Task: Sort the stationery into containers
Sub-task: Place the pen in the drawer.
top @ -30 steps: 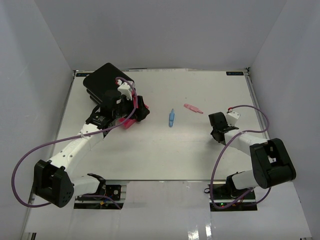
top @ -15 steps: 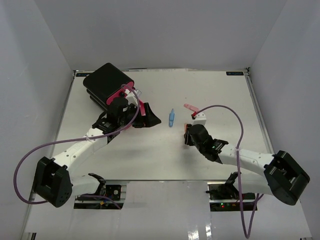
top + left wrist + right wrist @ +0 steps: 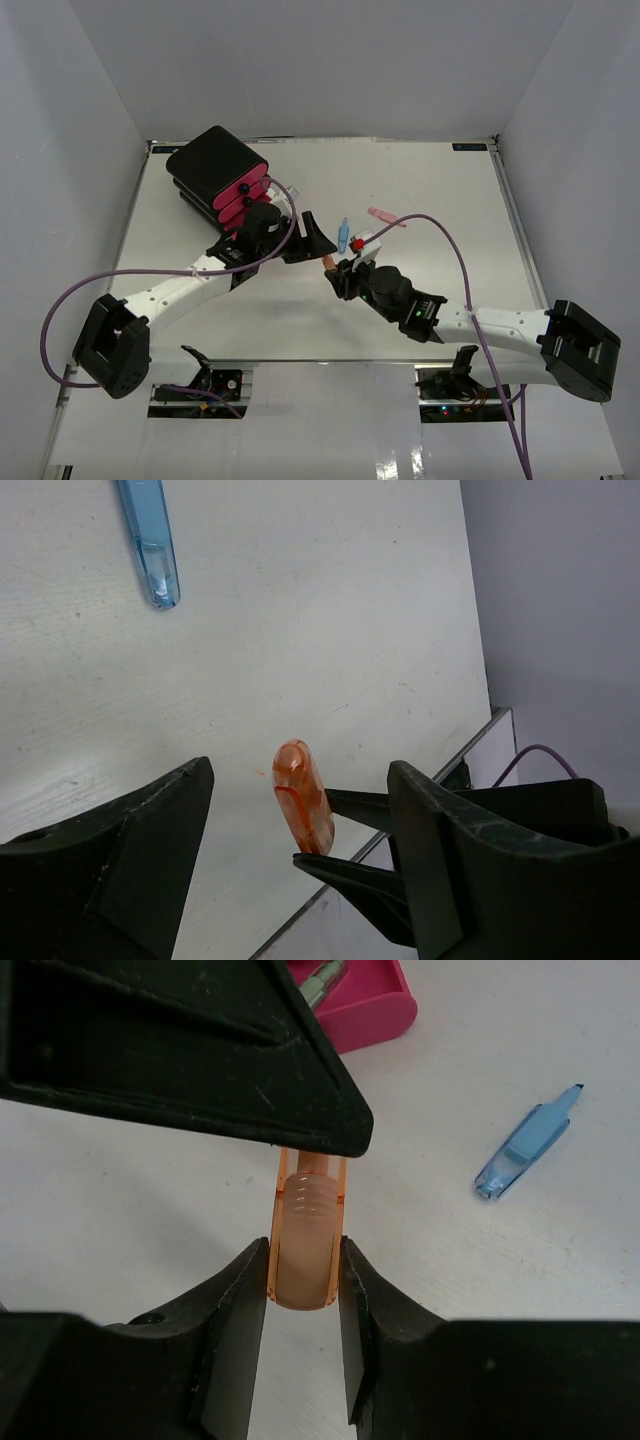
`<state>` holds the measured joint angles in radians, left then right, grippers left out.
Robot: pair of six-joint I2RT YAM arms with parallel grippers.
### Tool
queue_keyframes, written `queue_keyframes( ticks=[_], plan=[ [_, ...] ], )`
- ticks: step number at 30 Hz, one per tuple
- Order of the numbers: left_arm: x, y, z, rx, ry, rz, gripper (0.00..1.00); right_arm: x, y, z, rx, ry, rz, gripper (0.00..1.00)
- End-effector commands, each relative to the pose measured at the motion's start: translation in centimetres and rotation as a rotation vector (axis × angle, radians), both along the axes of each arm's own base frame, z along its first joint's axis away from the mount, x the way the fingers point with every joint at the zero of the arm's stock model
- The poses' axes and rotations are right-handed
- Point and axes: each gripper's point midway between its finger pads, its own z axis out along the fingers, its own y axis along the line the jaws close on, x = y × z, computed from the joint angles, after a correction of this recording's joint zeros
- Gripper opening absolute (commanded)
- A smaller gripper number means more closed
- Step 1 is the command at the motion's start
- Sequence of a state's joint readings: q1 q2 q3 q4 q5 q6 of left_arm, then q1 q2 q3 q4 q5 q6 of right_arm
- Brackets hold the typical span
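I work over a white table. Plain pale grey walls close it in on the left, right and far sides, under soft even light.

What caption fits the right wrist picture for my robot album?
Right gripper pinches a see-through orange highlighter beside the left gripper's black finger; a blue highlighter lies nearby.

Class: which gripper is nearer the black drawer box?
Left. The left gripper is close beside the drawer box; the right gripper, clamping an orange highlighter, lies beyond it, farther away.
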<state>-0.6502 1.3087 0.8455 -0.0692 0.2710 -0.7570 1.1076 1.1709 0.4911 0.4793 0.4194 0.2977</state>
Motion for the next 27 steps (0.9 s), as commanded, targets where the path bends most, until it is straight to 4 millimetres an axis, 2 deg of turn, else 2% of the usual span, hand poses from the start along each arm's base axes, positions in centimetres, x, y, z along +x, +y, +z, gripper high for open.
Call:
queue_keyframes(
  ticks=[1,7,9,12,14,16,20,21,22,23,24,25,26,27],
  plan=[
    [-0.1,-0.2,0.6,-0.035,-0.002,0.037,0.79,0.4,0.6,3.1,0.095,-0.081,0.002,0.28],
    [-1.0,-1.0,0.1,-0.050,0.016,0.007,0.59,0.4,0.6,3.9,0.133,-0.094,-0.003,0.28],
    [-0.6,-1.4,0.9,-0.076,-0.011,0.003,0.54,0.5,0.7,4.0,0.138,-0.098,-0.003,0.28],
    [-0.6,-1.6,1.3,-0.085,-0.030,-0.003,0.42,0.5,0.7,3.9,0.138,-0.096,-0.008,0.29],
    [-0.4,-1.4,1.6,-0.083,-0.048,0.005,0.31,0.6,0.8,3.6,0.132,-0.090,-0.010,0.31],
    [-0.1,-1.1,1.6,-0.060,-0.071,0.013,0.21,0.5,0.8,3.4,0.129,-0.085,-0.009,0.37],
    [0.6,0.0,0.4,0.053,-0.082,0.041,0.18,0.6,0.5,3.0,0.121,-0.077,-0.020,0.55],
    [1.0,0.6,0.3,0.101,-0.114,0.041,0.18,0.6,0.2,2.7,0.111,-0.075,-0.026,0.67],
    [1.5,1.2,0.2,0.142,-0.131,0.055,0.18,0.6,0.0,2.6,0.107,-0.076,-0.033,0.73],
    [2.5,2.4,0.2,0.215,-0.146,0.104,0.17,0.8,-0.4,2.4,0.099,-0.079,-0.049,0.78],
    [3.5,3.7,0.2,0.293,-0.195,0.106,0.17,0.7,-0.9,2.0,0.088,-0.080,-0.056,0.87],
    [4.4,4.8,0.2,0.361,-0.224,0.126,0.18,0.8,-1.3,1.8,0.080,-0.080,-0.067,0.90],
    [5.7,6.5,0.4,0.463,-0.249,0.178,0.18,0.9,-1.8,1.6,0.075,-0.080,-0.081,0.98],
    [6.9,8.1,0.5,0.537,-0.274,0.204,0.19,0.8,-2.4,1.2,0.065,-0.079,-0.088,1.00]
  ],
)
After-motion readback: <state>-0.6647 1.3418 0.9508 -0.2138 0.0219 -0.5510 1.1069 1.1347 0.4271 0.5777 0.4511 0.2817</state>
